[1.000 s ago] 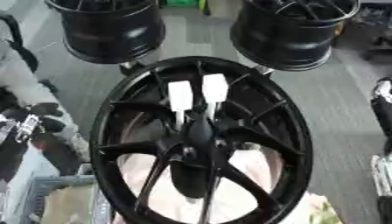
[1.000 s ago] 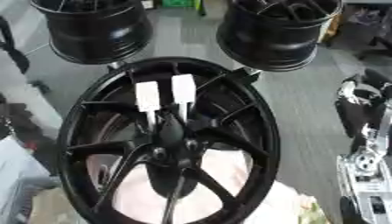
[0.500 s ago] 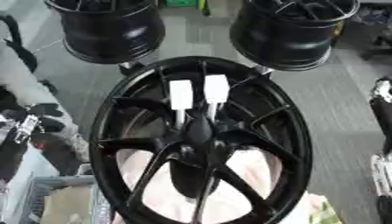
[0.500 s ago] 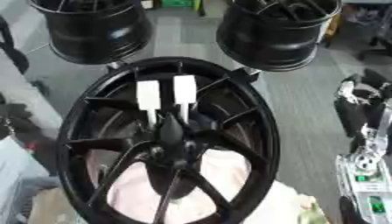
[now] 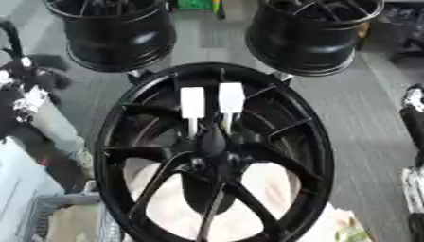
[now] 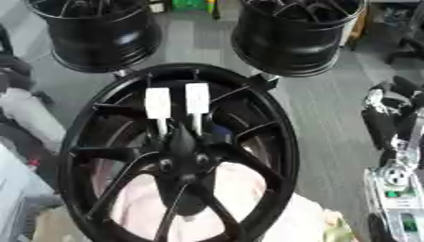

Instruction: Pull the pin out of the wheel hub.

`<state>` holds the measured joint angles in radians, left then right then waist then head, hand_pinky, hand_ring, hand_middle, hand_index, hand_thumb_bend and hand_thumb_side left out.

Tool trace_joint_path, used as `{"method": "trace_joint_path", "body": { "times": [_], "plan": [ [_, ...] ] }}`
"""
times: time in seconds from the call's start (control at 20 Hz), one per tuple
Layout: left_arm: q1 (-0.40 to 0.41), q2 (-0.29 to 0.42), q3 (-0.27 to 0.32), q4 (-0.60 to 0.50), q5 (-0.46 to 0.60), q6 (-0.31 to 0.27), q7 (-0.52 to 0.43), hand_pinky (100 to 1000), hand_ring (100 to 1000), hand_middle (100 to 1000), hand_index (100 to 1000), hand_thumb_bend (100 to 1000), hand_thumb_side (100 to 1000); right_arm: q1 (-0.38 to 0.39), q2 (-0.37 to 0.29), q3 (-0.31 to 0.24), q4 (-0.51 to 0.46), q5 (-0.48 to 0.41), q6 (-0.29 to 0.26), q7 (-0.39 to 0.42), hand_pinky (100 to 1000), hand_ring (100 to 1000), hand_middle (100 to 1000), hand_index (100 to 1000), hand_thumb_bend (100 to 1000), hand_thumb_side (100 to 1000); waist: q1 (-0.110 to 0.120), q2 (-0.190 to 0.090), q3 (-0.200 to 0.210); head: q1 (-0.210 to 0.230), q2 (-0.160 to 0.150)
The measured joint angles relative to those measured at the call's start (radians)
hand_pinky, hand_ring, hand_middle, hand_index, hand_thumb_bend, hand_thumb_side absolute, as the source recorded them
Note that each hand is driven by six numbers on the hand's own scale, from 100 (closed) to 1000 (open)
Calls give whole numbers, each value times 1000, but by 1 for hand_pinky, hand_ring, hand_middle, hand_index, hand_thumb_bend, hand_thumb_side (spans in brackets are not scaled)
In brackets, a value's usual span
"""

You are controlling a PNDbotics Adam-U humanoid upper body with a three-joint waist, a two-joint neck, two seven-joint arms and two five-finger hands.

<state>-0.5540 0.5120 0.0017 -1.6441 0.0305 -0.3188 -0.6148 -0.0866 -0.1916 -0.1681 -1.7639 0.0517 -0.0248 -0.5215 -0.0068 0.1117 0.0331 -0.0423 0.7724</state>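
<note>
Two white tabs [image 5: 211,101] are seen just above the hub [image 5: 211,142] of the black wheel [image 5: 124,142], two rims [image 5: 116,33] lie beyond, and both hands show at the edges.

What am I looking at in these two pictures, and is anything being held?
Both pictures come from a humanoid robot's head, one from each eye, looking down at the same moment. In front lies a large black wheel with spokes meeting at its hub. Two white tabs on thin stems stick out of the hub; presumably the pins to pull. Two more black wheels stand farther back on the grey floor. Both robot hands show at the edges, and nothing is visibly held.
</note>
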Motion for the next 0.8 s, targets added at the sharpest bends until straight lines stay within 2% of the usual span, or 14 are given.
{"method": "trace_joint_path", "body": {
  "times": [0.05,0.15,0.3,0.5,0.55,0.8],
  "plan": [
    [-44,35,-37,25,9,-40,-26,767,737,762,864,116,441,0,-1,2,1,0,0,2,498,571,651,757,100,294,3,-1,-3,3,0],
    [-132,94,-121,86,14,-107,-76,771,743,768,868,167,442,0,-4,3,4,0,1,5,498,570,649,756,100,296,8,-3,-10,7,0],
    [-253,143,-246,204,0,-106,-75,780,758,780,874,215,472,1,-10,9,4,3,3,9,498,570,648,756,100,298,19,-9,-17,13,0],
    [-352,141,-375,365,-50,-110,-71,779,763,787,876,284,561,8,-20,11,5,5,5,13,497,569,645,756,100,299,27,-13,-25,13,0],
    [-369,130,-400,398,-69,-116,-65,782,766,790,877,328,605,8,-22,12,5,6,5,14,497,568,643,756,100,299,29,-13,-26,13,0],
    [-422,66,-453,493,-145,-149,-33,790,776,801,877,380,653,8,-25,14,7,7,5,17,497,567,640,755,100,302,36,-17,-27,12,0]
  ]
}}
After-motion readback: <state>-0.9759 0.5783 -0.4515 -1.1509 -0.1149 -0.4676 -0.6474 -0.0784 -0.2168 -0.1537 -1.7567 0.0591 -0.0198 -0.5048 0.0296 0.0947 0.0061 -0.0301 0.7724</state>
